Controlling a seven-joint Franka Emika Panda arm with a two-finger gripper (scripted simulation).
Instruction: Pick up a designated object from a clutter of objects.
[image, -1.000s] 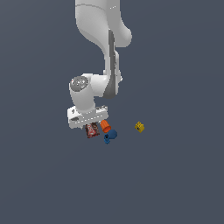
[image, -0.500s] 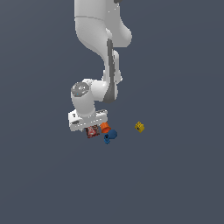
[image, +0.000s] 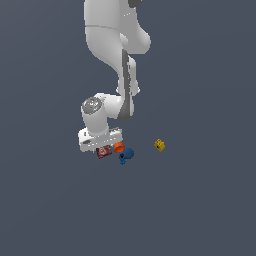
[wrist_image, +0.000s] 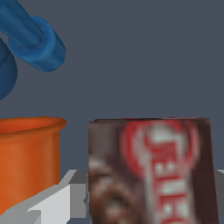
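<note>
A plain dark grey surface (image: 200, 210) fills the scene. One dark red box (image: 104, 152) lies directly under the gripper (image: 102, 148); whether the gripper is spread cannot be told. Beside the box: one orange cup (image: 118, 147), one blue piece (image: 126, 155). One yellow block (image: 159, 145) sits well apart.

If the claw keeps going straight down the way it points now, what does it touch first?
Most likely the dark red box: in the wrist view it fills the space right ahead of the claw. The orange cup sits close beside that line, so a brush there is possible. Depth is hard to judge.
</note>
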